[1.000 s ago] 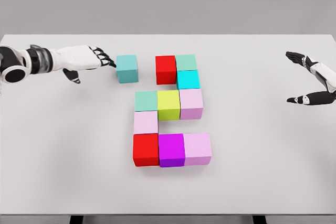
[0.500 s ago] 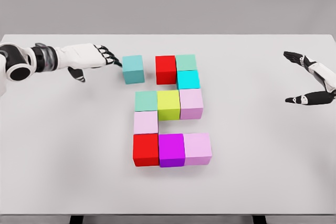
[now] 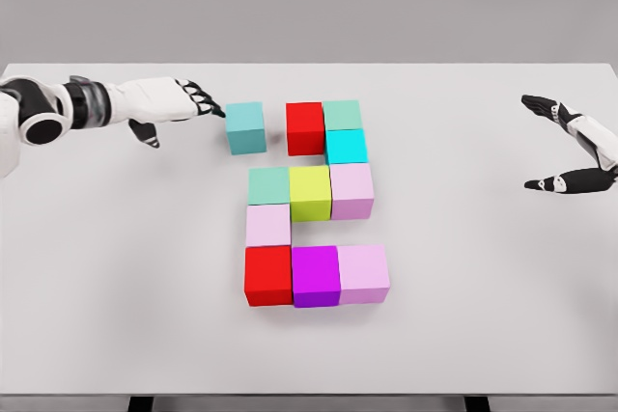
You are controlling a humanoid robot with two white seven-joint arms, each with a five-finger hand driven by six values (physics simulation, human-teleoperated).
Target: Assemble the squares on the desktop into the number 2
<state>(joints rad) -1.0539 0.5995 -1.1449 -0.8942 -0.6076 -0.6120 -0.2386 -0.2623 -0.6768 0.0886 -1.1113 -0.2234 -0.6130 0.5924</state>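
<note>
Head view. Left hand (image 3: 172, 103): fingers extended, grasping nothing, black fingertips (image 3: 209, 107) just at the left face of the teal cube (image 3: 245, 127). Beyond that cube, a small gap, then the red cube (image 3: 305, 127) of the block figure. Right hand (image 3: 570, 147): far right, fingers spread, empty.

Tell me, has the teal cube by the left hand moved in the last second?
Yes. The teal cube has slid right, narrowing its gap to the red cube.
</note>
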